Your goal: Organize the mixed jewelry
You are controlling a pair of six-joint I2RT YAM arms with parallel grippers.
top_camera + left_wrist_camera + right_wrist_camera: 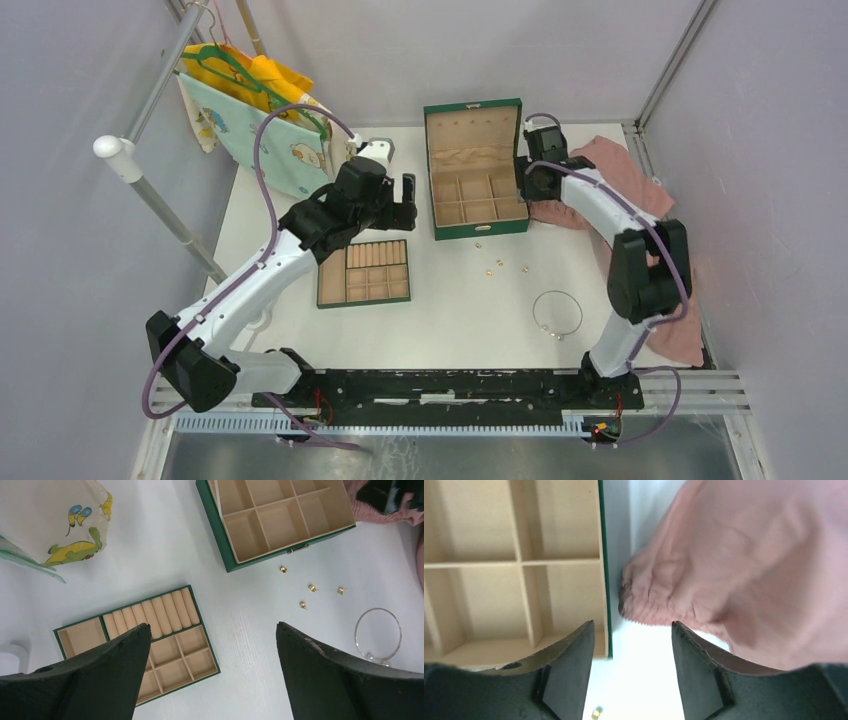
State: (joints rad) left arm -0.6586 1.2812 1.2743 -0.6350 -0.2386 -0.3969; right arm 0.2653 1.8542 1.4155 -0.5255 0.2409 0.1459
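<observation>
Left gripper [212, 626] gapes wide, empty, by the tray [363, 303]. Nearest the table's [450, 330] front edge lies the hoop [372, 656], then four gold studs [312, 587] mid-table (none seemingly sorted), then the box [480, 232], where the right gripper [633, 625] stands parted, empty. Next: a fine pinch on one stud.

Four tiny gold pieces [312, 587] lie loose on the white counter [450, 320], just in front of the open green box [480, 232]. One sits closest to its front wall and three are scattered slightly further out (small round heads, each on a short post). None touches another. To their right lies the thin silver wire hoop [356, 634], flat on the counter, small beads gathered on its near edge.
</observation>
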